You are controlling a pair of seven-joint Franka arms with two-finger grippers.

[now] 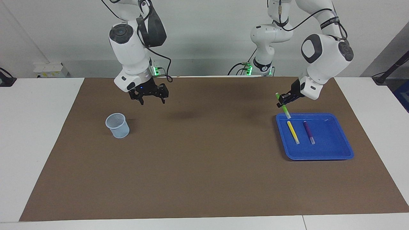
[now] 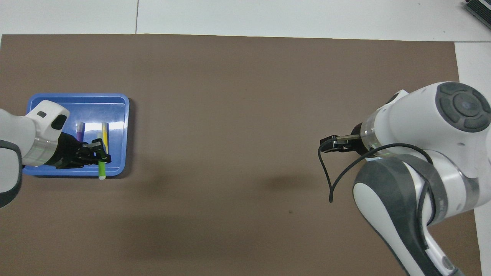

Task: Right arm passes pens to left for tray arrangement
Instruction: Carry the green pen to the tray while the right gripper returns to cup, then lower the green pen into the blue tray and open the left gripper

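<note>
Step in hand: placing the last pen. The left gripper [image 1: 282, 102] is clamped on the green pen [image 1: 283, 105], which is held roughly level over the blue tray [image 1: 332, 156] at its edge nearer the robots, at the corner toward the table's middle. The pen's pale end is well above the rim.

The yellow pen [image 1: 293, 132] and purple pen [image 1: 308, 132] lie side by side in the tray, apart.

The right gripper [image 1: 149, 96] hangs empty, fingers spread wide, over the brown mat [image 1: 198, 166], up from the mesh cup [image 1: 118, 125]; that arm is moving.

Next move, by estimate: carry the green pen over the tray floor, line it up beside the purple pen, lower, release.

No readable writing or labels.
</note>
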